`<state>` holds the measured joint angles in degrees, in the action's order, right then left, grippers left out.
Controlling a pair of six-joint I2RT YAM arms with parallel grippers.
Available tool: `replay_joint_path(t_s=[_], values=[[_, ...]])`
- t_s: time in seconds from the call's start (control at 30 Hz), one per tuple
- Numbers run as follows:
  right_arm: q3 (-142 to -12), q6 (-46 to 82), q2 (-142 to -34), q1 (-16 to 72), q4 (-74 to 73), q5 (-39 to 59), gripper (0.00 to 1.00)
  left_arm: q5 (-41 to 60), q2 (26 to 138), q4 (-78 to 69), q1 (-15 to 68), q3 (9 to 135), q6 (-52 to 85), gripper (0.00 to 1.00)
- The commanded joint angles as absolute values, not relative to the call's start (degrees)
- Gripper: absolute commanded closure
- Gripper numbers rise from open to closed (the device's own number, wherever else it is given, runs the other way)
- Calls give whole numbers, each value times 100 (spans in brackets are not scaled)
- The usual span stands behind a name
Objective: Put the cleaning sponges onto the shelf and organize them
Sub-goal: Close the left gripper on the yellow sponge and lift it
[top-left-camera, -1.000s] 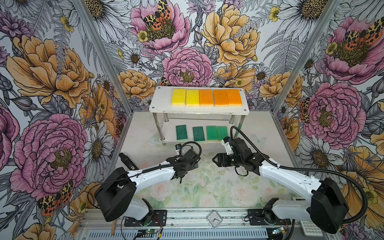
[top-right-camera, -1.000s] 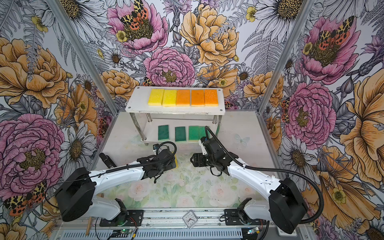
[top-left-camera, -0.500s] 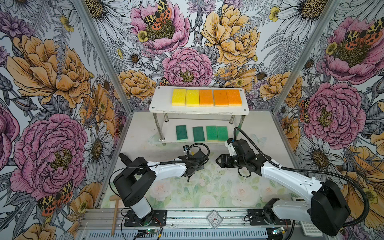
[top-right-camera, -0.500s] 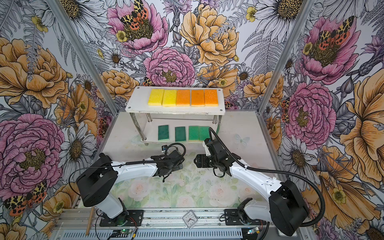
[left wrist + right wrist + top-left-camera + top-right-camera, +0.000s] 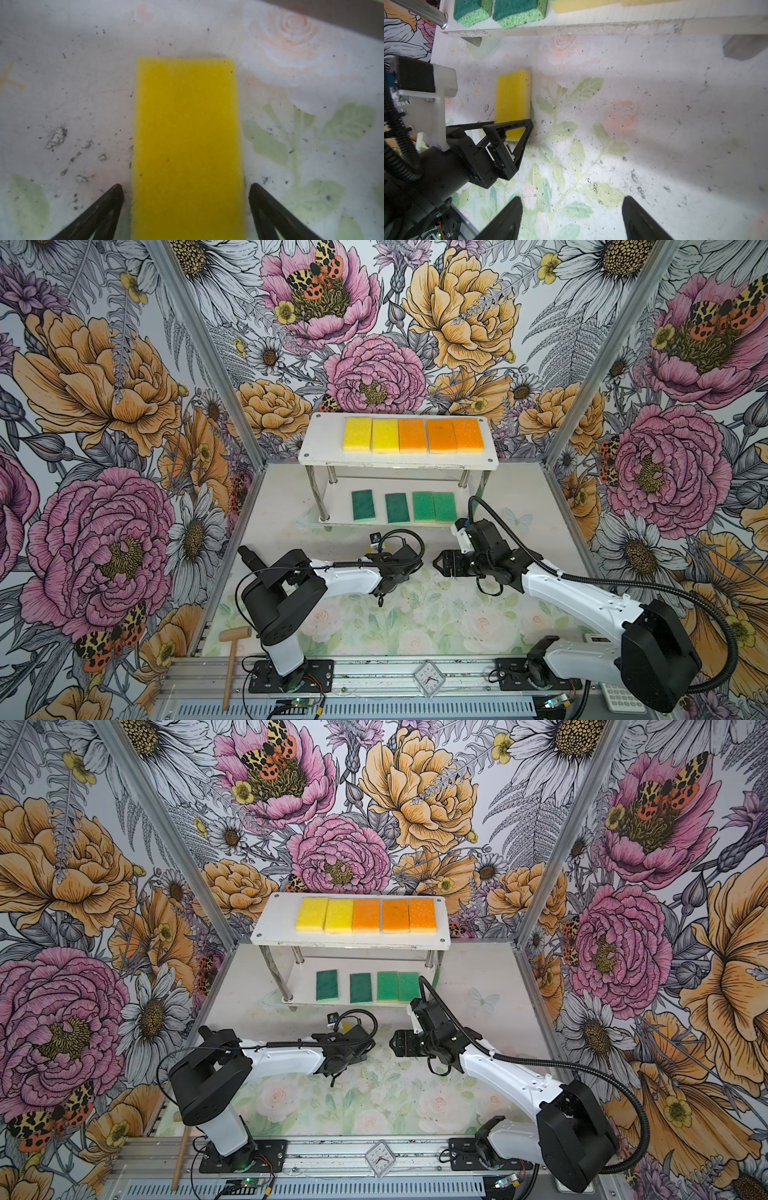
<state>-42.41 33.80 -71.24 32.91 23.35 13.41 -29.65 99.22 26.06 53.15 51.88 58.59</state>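
Note:
A yellow sponge (image 5: 187, 135) lies flat on the floral mat in front of the shelf (image 5: 324, 439), also seen in the right wrist view (image 5: 512, 97). My left gripper (image 5: 186, 186) is down over its near end, open, one finger on each side with a thin gap at both. In both top views the left gripper (image 5: 395, 558) (image 5: 353, 1038) covers most of that sponge. My right gripper (image 5: 436, 566) (image 5: 572, 200) hovers open and empty just to the right, pointing at the left one. On the shelf's top board sit two yellow (image 5: 357, 433) and three orange sponges (image 5: 440, 435); several green ones (image 5: 399, 508) lie on the lower board.
The shelf's lower board edge (image 5: 591, 27) and chrome legs (image 5: 320, 497) stand just beyond the yellow sponge. A wooden mallet (image 5: 232, 651), a small clock (image 5: 428, 676) and a keypad (image 5: 619, 695) lie at the front rail. Floral walls close in the left, right and back.
My left arm has lowered its gripper over the yellow sponge. The right gripper has drifted slightly back from the shelf.

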Motion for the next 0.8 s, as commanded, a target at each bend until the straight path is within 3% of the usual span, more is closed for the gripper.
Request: replay_joint_path(t_s=[0.0, 0.4, 0.77], values=[[-4186, 3375, -6970, 3261, 2285, 1367, 22, -2656, 10199, 2531, 5362, 5184, 6047, 14], [-4150, 3419, -6942, 3252, 2289, 1339, 22, -2688, 10052, 2532, 5383, 5075, 5840, 37], [-4185, 3428, -6997, 3252, 2285, 1345, 22, -2632, 9308, 2663, 5587, 4851, 5330, 42]])
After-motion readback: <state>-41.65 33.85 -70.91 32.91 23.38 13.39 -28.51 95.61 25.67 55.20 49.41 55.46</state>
